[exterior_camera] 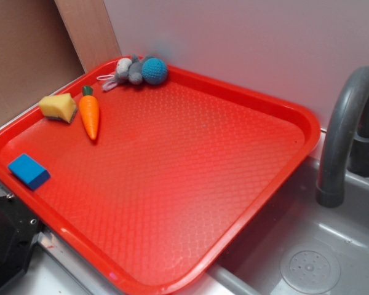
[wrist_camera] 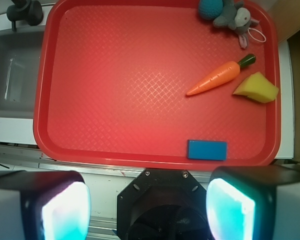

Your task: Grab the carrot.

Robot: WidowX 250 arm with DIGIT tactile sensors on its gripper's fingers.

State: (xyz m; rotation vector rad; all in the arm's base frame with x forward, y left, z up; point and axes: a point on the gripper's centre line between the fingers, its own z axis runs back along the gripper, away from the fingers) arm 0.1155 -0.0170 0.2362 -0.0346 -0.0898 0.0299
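The carrot (wrist_camera: 218,78) lies flat near one short edge of the red tray (wrist_camera: 115,155), just beside a yellow wedge (wrist_camera: 256,88). The gripper (wrist_camera: 147,207) hangs spread wide above the tray near its long edge, holding nothing.

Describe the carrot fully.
The carrot is a small, smooth orange cone with a short dark green stem cap, plastic-looking and intact. It lies flat on the red tray near a corner, stem end towards the yellow wedge beside it, apparently just apart. Nothing grips it.
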